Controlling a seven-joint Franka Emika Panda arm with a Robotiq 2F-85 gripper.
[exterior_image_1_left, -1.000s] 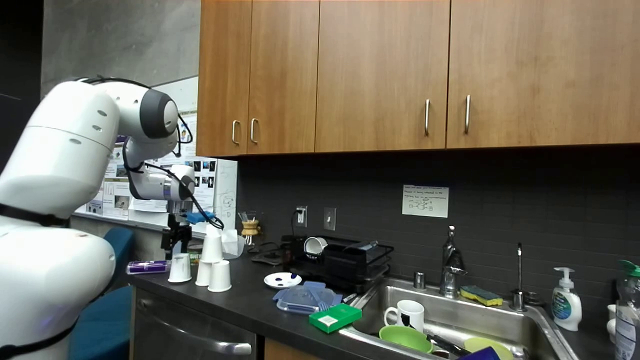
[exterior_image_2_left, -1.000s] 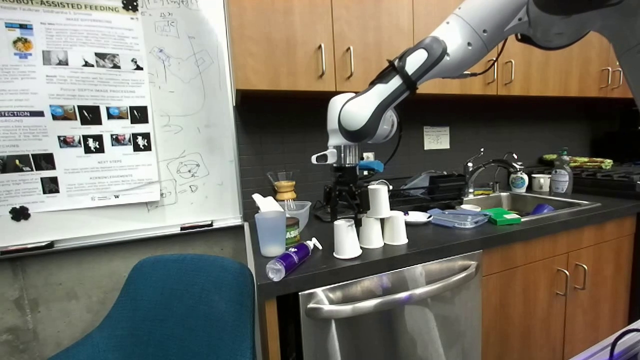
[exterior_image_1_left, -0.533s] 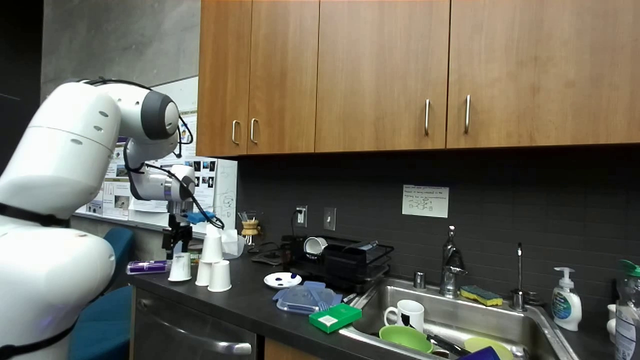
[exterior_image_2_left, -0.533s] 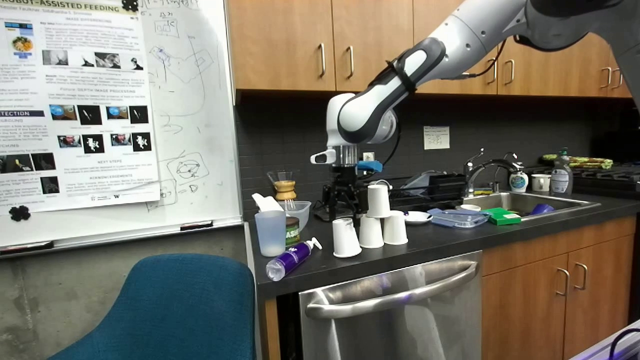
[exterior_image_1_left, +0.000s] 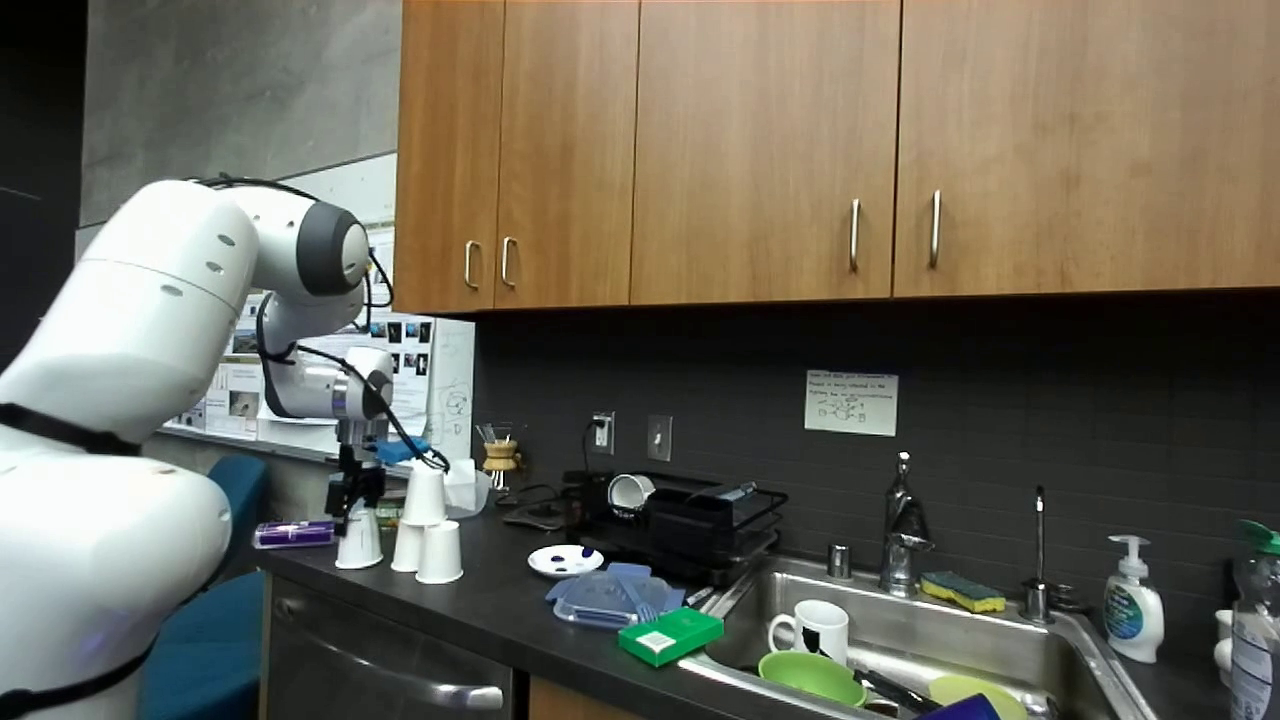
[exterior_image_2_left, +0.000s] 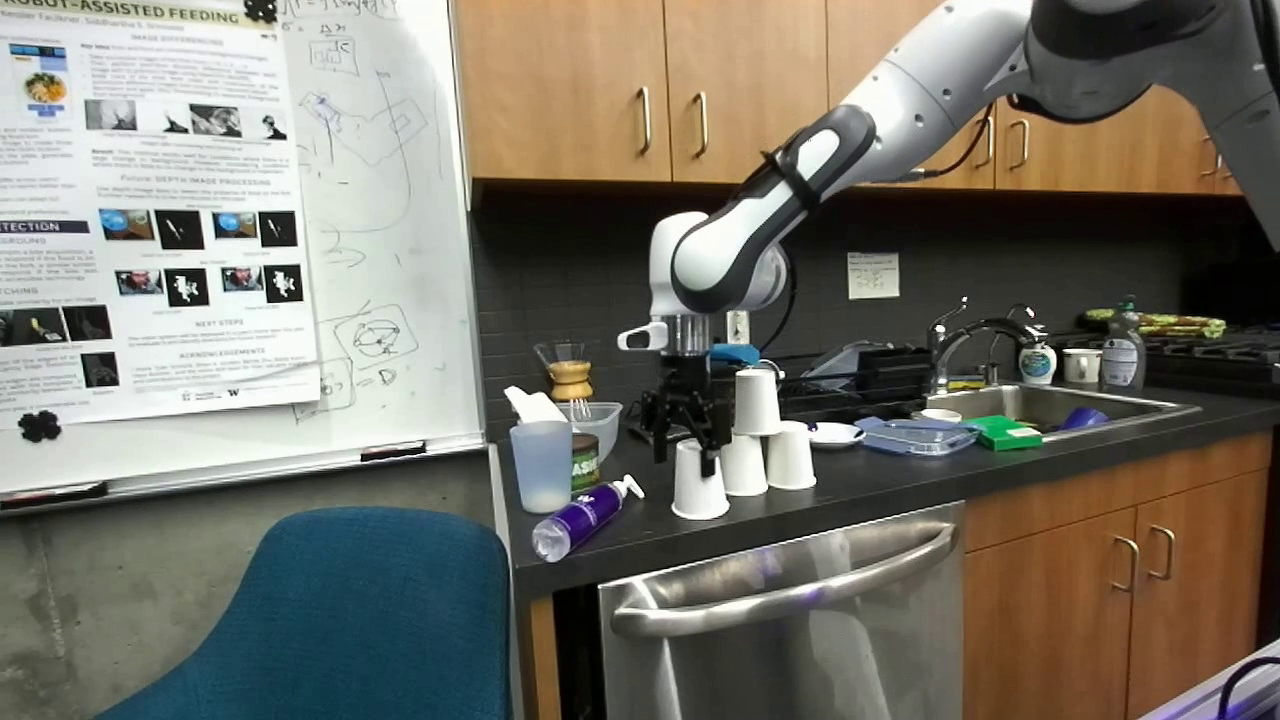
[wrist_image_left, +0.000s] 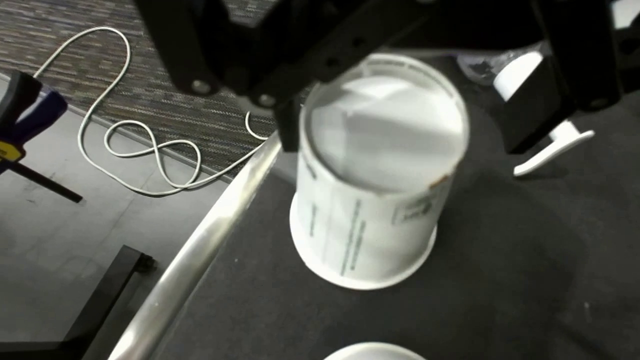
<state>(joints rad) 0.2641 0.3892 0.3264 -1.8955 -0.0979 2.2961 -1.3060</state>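
Paper cup (wrist_image_left: 367, 225) stands near the counter (exterior_image_2_left: 880, 478) edge, a gap from stacked cups (exterior_image_2_left: 758, 412), mouth down, axis upright; the gripper (exterior_image_2_left: 684, 465) straddles it, fingers apart, maybe touching from here.

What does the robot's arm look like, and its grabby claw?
The arm is white and rounded, with dark grey covers, a silver collar, black straps and black cables. Something blue shows near the gripper, which is black with angular, jointed fingers.

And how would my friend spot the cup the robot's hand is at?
Find the dishwasher, then the dark counter above. It holds a tower of three white cups. Your cup stands alone beside that tower, the only one the open hand straddles.
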